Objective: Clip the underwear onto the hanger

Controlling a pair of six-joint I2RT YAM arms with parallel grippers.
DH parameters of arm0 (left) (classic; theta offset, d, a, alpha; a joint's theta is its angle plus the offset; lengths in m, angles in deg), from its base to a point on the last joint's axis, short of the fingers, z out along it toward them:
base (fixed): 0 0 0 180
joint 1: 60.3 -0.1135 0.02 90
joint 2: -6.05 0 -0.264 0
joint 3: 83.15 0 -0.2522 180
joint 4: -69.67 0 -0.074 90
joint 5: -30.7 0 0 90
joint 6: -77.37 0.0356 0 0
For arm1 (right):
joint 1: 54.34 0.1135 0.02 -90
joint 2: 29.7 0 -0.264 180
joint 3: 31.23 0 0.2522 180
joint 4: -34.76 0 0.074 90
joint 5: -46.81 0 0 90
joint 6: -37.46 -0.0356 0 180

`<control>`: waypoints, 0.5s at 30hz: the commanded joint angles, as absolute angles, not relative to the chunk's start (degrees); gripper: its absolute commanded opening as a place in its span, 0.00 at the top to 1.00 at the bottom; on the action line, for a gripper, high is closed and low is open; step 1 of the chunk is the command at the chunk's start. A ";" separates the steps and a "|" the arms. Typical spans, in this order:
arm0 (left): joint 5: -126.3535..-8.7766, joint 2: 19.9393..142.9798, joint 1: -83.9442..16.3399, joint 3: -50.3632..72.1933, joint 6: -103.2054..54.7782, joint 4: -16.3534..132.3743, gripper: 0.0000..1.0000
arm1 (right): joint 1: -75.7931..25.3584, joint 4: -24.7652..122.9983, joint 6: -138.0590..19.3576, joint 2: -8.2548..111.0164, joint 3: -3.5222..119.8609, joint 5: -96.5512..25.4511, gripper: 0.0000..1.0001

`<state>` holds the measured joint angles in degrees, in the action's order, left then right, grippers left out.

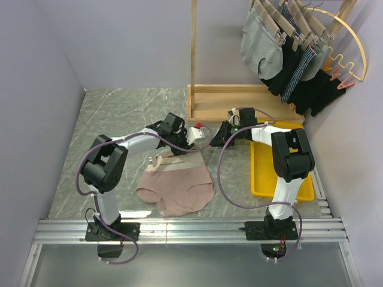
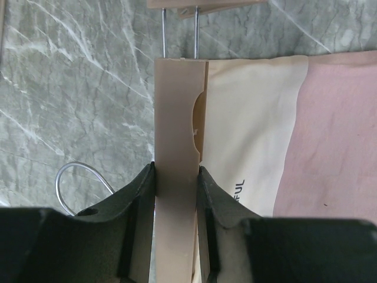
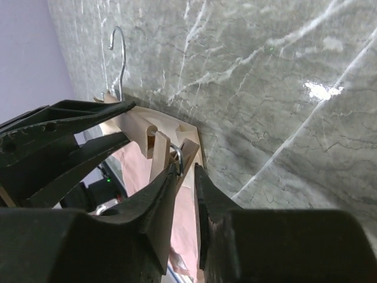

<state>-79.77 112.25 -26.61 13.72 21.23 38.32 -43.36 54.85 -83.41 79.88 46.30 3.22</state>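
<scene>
Left arm's fingers: closest to the lens, set narrow, pinching the long flat sides of the hanger's bar.
Right arm's fingers: also narrow, with their tips on either side of the right clip and its wire spring. I cannot tell whether they press it or only bracket it.
Worktop: grey and marble-patterned, carrying everything listed below.
Wooden rack: stands at the far edge, with grey, black and striped garments hung above it.
Yellow tray: lies under the right arm, beside the work.
Underwear: dusty-pink briefs lying flat between the two arms, nearer the left base. The cream waistband is on the far side, towards both sets of fingers.
Hanger: light wood, lying along the waistband with its long axis running left to right, one clip at each end.
Hook: metal, resting on bare worktop on the side away from the fabric.
Key relation: the hanger's bar runs straight out from the left fingers, in line with them, along the waistband's edge. Whether fabric sits between either clip's jaws is hidden.
Nearer arm: each arm is nearer its own end of the hanger.
Step, as judged: fastening the waistband corners into the two clips, with neither bite confirmed.
</scene>
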 commanded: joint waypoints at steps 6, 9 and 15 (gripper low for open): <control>-80.22 108.01 -26.29 15.05 22.26 41.23 1.00 | -43.45 52.57 -85.23 80.86 47.66 6.11 0.75; -80.31 107.66 -26.29 15.06 21.91 41.67 1.00 | -43.27 50.81 -87.25 81.48 47.66 8.39 0.78; -80.92 107.04 -26.29 16.02 21.73 42.72 1.00 | -42.22 48.61 -91.38 83.50 46.96 13.32 0.81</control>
